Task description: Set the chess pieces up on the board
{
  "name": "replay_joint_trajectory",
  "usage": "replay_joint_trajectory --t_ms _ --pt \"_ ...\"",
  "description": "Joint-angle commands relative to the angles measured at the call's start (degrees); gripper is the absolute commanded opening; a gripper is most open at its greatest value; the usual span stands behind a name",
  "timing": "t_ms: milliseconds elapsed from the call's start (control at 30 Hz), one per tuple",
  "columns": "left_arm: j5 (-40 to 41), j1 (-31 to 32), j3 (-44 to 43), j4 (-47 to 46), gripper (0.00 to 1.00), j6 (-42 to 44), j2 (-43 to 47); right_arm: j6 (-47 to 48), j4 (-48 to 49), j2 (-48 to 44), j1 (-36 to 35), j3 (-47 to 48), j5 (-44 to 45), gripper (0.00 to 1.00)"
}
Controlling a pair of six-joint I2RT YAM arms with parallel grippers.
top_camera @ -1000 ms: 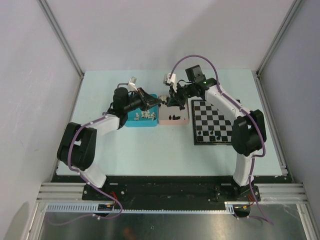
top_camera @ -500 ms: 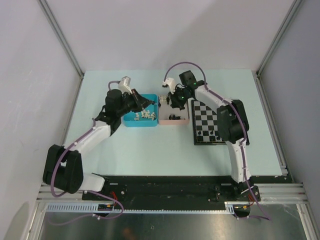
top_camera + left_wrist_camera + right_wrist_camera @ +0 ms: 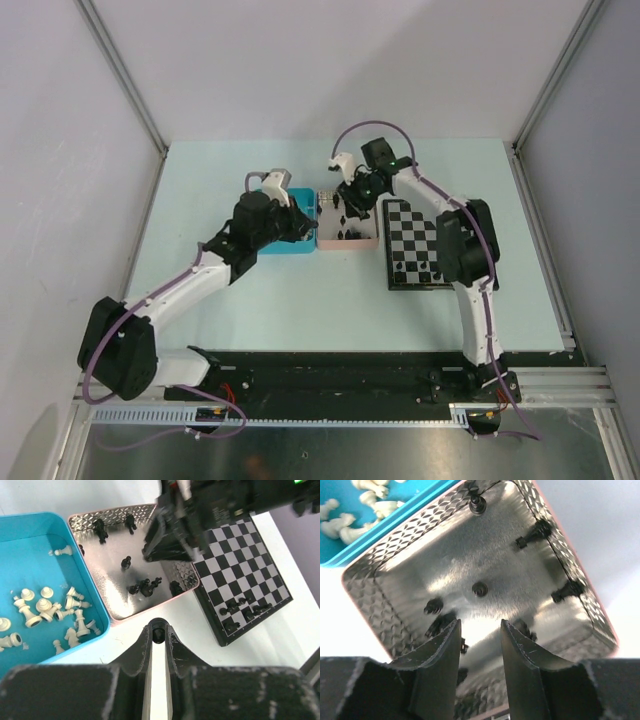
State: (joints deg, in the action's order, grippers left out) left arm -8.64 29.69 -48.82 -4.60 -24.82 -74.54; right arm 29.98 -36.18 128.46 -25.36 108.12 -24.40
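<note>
Several black chess pieces (image 3: 540, 532) lay scattered in the pink tray (image 3: 370, 590) that filled the right wrist view. The right claw (image 3: 479, 630) hung released and empty above them, and the board (image 3: 425, 245) sat at centre right of the top view. The pick would likely go best centred on the lone pawn (image 3: 480, 588) just above the claw tips, descending straight so neither finger clipped a neighbour. The left claw (image 3: 158, 631) was clenched on a black chess piece, beside the blue tray (image 3: 87, 587).

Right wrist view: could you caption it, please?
Open right gripper above black chess pieces in the pink tray.
</note>
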Motion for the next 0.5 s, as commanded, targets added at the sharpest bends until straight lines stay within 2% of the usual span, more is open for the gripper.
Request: replay_joint_trajectory --t_ms 0,167,200,367,467 --pt "4.2 3.0 -2.5 0.6 0.00 3.4 1.8 -1.7 -1.2 -11.6 3.1 -1.6 -5.2 0.43" --pt "6.5 10.4 -4.9 0.6 0.00 5.7 -0.6 -1.4 -3.6 -25.6 7.0 -9.2 -7.2 0.47" --pt "6.9 11.5 -6.4 0.6 0.00 6.9 -1.3 -1.6 -3.7 -27.6 8.0 -13.1 -7.4 0.48" --pt "8.2 19.1 -12.7 0.8 0.00 10.0 -10.2 -3.1 -2.6 -40.5 18.1 -23.6 -11.3 0.48" --pt "8.1 22.0 -17.7 1.5 0.00 11.0 -16.1 -3.4 -3.0 -44.3 23.9 -28.2 -13.8 0.49"
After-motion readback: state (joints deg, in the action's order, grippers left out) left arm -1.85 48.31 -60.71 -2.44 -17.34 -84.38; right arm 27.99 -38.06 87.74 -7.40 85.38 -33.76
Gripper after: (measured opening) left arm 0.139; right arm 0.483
